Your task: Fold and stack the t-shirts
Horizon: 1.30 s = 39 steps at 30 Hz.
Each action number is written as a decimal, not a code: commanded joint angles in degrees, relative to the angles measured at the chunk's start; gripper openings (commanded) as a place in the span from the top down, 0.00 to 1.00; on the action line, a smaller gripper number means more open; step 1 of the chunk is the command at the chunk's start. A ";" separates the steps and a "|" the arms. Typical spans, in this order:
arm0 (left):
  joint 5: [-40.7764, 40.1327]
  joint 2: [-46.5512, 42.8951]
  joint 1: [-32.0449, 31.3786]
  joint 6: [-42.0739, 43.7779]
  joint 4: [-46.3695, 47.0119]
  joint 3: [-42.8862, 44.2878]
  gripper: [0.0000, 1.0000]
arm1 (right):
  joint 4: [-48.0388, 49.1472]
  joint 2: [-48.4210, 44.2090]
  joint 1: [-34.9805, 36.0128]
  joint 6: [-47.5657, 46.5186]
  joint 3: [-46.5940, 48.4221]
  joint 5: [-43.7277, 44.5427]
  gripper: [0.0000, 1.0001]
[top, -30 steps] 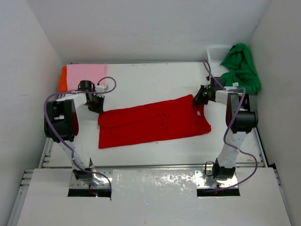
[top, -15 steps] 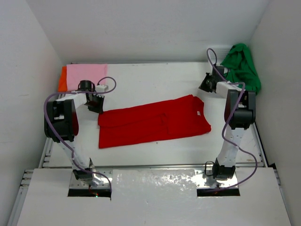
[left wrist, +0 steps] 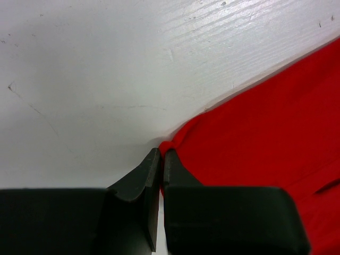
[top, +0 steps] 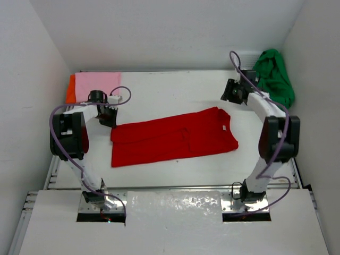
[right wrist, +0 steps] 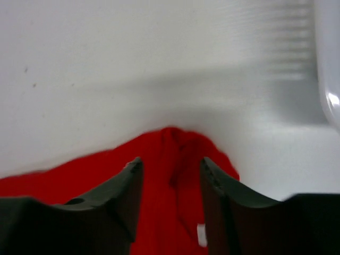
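Bright, even light falls from above. The shiny front board (top: 175,204) has white glare spots. The right wrist picture is blurry: the red t-shirt (right wrist: 170,154) looks fuzzy, and a soft grey shadow crosses the table (right wrist: 106,53). The left wrist picture is sharp.

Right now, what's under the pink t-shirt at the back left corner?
An orange t-shirt lies under the pink t-shirt; only its left edge sticks out. The rest of it, and anything else beneath, is covered.
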 commanded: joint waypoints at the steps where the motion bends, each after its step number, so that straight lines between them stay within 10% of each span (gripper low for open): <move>1: -0.08 -1.30 0.73 0.83 1.42 0.64 1.00 | -7.53 -12.21 -0.21 -1.65 -5.16 2.82 0.53; 7: -0.17 -2.00 0.82 0.65 1.87 0.46 1.00 | -13.86 -23.58 -2.76 3.62 -24.74 3.71 0.39; 10: 0.80 -3.14 0.82 1.44 1.43 0.11 0.74 | -11.51 -27.27 -3.82 5.29 -33.37 3.80 0.39; 26: 1.68 -5.09 1.96 3.20 -1.21 0.81 0.53 | 3.70 -28.69 -6.63 13.73 -47.46 -2.27 0.49; 31: 0.45 -1.65 2.05 3.46 0.72 -1.11 0.60 | 5.55 -24.21 -6.46 12.15 -45.27 -0.25 0.81; 33: 1.23 -1.48 2.05 3.90 0.99 -2.17 0.83 | 5.73 -21.49 -5.93 11.01 -44.04 -0.33 0.91; 35: 3.16 -1.47 2.05 5.74 -1.11 -3.66 1.00 | 3.72 -18.77 -4.27 9.09 -40.09 0.80 0.94; 39: 0.28 -4.63 2.13 8.56 -1.74 -8.67 1.00 | 0.12 -15.08 -0.58 6.88 -31.57 5.01 0.97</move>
